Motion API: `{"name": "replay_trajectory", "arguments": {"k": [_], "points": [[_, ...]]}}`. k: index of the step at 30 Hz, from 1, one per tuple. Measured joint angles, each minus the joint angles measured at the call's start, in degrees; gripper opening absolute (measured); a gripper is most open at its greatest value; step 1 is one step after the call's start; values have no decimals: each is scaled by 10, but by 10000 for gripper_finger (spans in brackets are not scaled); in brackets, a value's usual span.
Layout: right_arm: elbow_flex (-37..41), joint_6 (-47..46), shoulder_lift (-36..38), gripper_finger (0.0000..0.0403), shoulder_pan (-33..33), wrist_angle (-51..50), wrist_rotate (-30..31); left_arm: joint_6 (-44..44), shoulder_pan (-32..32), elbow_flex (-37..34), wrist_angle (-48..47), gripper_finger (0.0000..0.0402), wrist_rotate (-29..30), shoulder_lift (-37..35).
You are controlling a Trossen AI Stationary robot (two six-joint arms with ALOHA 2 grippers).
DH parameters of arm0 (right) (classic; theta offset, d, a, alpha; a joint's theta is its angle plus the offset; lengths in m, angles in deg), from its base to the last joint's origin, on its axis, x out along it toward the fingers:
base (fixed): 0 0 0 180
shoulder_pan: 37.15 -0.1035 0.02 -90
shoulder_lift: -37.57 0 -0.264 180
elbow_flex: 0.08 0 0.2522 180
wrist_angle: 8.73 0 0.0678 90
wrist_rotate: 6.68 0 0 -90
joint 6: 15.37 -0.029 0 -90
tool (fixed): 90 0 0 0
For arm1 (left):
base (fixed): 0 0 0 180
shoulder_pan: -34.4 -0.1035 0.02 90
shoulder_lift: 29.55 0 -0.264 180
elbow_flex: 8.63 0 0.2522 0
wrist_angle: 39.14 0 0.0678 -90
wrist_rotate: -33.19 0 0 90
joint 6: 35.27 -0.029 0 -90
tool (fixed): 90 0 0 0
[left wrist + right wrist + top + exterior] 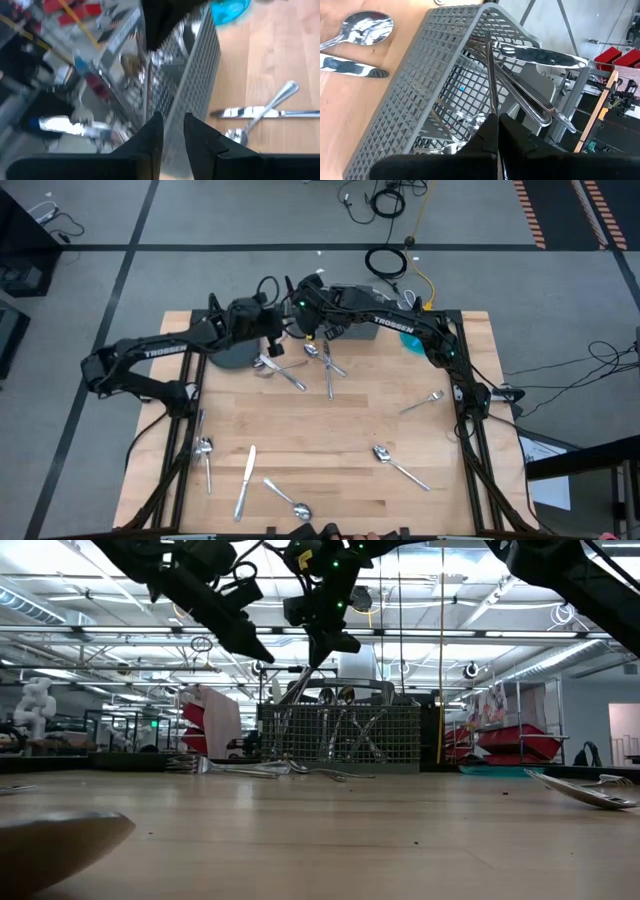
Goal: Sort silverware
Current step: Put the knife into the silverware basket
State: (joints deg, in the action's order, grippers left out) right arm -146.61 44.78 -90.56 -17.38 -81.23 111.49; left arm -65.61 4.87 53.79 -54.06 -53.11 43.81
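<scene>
**Both arms over the wire-mesh caddy, one utensil being passed to the left**

The right end effector (497, 131) has its fingers pinched together on the slim handle of a utensil (490, 75), holding it aslant above the grey wire-mesh caddy (427, 80). Held aslant like that, it can probably be taken by the left end effector; two other handles (540, 57) lean out over the caddy's rim just beside it. Which kind of piece it is cannot be told, as its free end is seen edge-on.

The left end effector (172, 131) hangs above the caddy's near wall with its fingers slightly apart and nothing visible between them, which suggests it has no load.

In the high view both end effectors meet at the caddy (350, 325), at the far edge of the tabletop (340, 450). Just in front of the caddy lies a small cluster of silverware: two spoons (311, 350), a fork and at least one knife. A dark round plate (232, 356) sits beside the caddy under the left arm. Well away from the caddy, toward the near edge, more pieces lie scattered singly: a knife (245, 480), a spoon (288, 500), another spoon (398, 465) and a fork (422, 402). Most of the sorting looks undone.
</scene>
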Motion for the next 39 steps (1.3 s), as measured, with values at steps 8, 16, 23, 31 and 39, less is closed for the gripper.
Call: {"name": "replay_trajectory", "arguments": {"k": [8, 16, 23, 31, 39], "points": [[0, 6, 0, 0, 0, 1, -13, -38, -26, 29, 32, 118, -51, 41], [0, 6, 0, 0, 0, 5, -13, -51, -26, 30, 90, 121, -53, 115], [0, 5, 1, 0, 0, 6, -15, -75, -26, 29, 134, 121, 3, 129], [0, 4, 1, 0, -1, 12, -30, -71, -24, 29, 132, 121, 7, 120], [0, 2, 3, 0, -4, 24, -30, -59, -28, 28, 172, 121, -15, 145]]}}
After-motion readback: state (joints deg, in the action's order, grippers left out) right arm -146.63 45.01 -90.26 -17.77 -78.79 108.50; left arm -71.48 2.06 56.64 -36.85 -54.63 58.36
